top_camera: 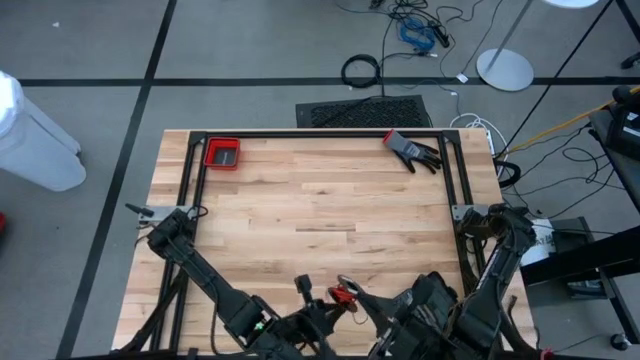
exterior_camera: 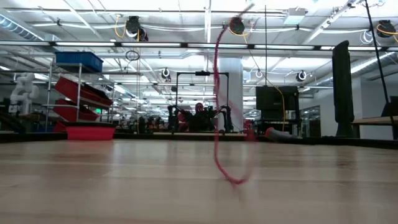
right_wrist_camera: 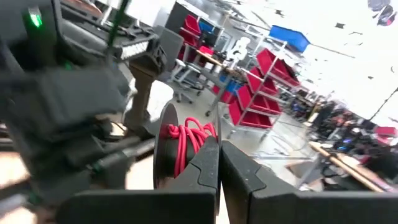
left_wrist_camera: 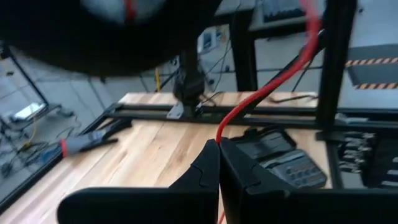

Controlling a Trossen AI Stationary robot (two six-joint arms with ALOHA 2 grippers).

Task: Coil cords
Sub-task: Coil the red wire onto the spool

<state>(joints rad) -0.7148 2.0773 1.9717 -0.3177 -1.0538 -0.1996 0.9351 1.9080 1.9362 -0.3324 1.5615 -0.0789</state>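
Butcher-block table [top_camera: 320, 200]; thin red cord [left_wrist_camera: 267, 93] pinched.

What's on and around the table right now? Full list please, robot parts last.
red cord: one, thin, red, pinched in the left tool, part wound on the disc
black disc: one, black, at the right tool, red coils on it
red bin: one, red, table's far left corner
glove: one, grey and black with red cuff, far right of table
black cable ring: one, black, floor beyond table
left tool: shut on the cord, near edge
right tool: shut, near edge
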